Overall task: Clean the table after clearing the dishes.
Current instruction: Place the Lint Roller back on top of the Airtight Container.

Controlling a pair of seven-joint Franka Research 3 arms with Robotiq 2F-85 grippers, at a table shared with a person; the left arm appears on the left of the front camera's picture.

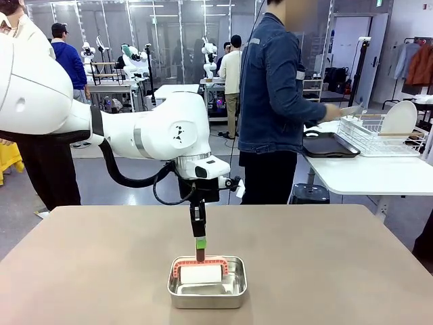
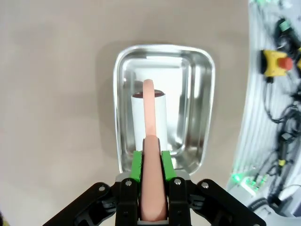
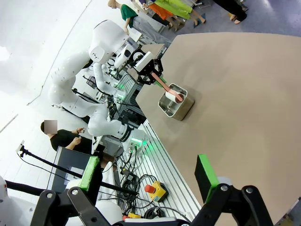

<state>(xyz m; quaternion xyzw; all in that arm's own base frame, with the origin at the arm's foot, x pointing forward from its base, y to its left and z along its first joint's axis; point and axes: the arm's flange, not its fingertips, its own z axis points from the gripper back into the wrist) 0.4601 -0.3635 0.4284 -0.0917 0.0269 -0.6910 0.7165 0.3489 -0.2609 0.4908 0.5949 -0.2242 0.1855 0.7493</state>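
My left gripper [image 1: 200, 248] [image 2: 151, 162] is shut on the pink handle of a cleaning roller [image 2: 148, 110], pointing down. The roller's white roll [image 1: 201, 274] rests inside a small steel pan [image 1: 240, 288] [image 2: 207, 94] near the front middle of the brown table [image 1: 325, 250]. High over the table's side, my right gripper [image 3: 148, 172] is open with nothing between its green pads. A white plate [image 1: 399, 118] stands in a wire rack on the white side table, and a dark tray [image 1: 329, 145] lies beside it. The person's hand [image 1: 333, 112] holds a silver piece over the rack.
The person in a denim jacket [image 1: 270, 88] stands beyond the table's far edge, turned toward the white table [image 1: 365, 176] at the right. A black stool [image 1: 309, 193] sits behind the far edge. The brown top around the pan is bare.
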